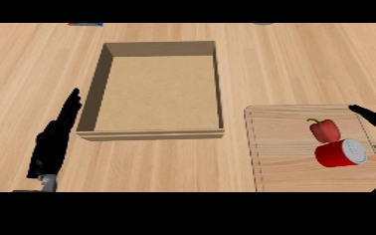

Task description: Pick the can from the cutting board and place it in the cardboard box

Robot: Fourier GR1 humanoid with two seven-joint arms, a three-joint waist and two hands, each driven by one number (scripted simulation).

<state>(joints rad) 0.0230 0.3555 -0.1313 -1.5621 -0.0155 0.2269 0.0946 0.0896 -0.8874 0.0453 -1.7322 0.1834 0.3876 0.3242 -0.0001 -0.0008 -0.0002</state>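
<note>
A red can (340,154) with a silver lid lies on its side on the wooden cutting board (283,149) at the lower right. A red bell pepper (325,129) sits just behind the can, touching it. The cardboard box (155,133) stands open in the middle, nothing inside. My left hand (53,138) rests at the lower left beside the box, fingers straight and pointing up. Of my right hand only dark fingertips (362,113) show at the right edge, above the board's far corner, apart from the can.
The wooden counter (294,59) stretches all around. A blue and red object (86,24) peeks in at the far top left, and a grey one (263,23) at the far top right.
</note>
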